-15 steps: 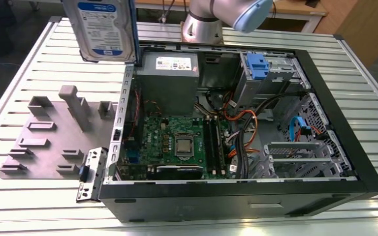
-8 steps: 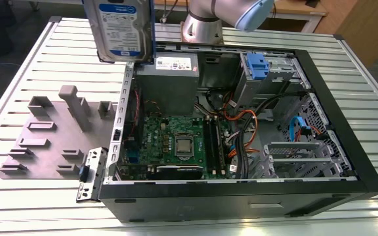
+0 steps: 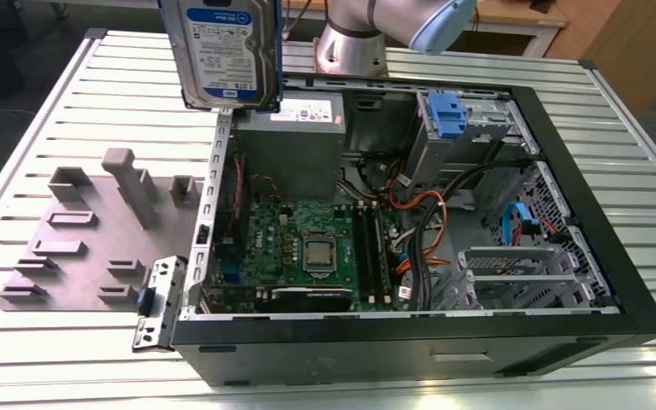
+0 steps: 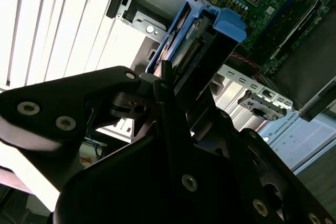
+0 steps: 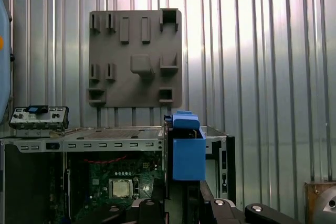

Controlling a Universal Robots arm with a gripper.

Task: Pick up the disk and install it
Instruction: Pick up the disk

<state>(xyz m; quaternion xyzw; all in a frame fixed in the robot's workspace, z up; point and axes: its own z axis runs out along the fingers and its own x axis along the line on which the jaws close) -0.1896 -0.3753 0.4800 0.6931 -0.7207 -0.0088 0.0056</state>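
The disk hangs upright, label outward, above a rear corner of the open computer case. In the second wrist view the gripper is clamped tight on its blue carrier. Just below sits the grey power supply, and farther across is the drive cage with a blue tab. Carrying it well probably means a firm, square hold, clear of the case wall and cables.
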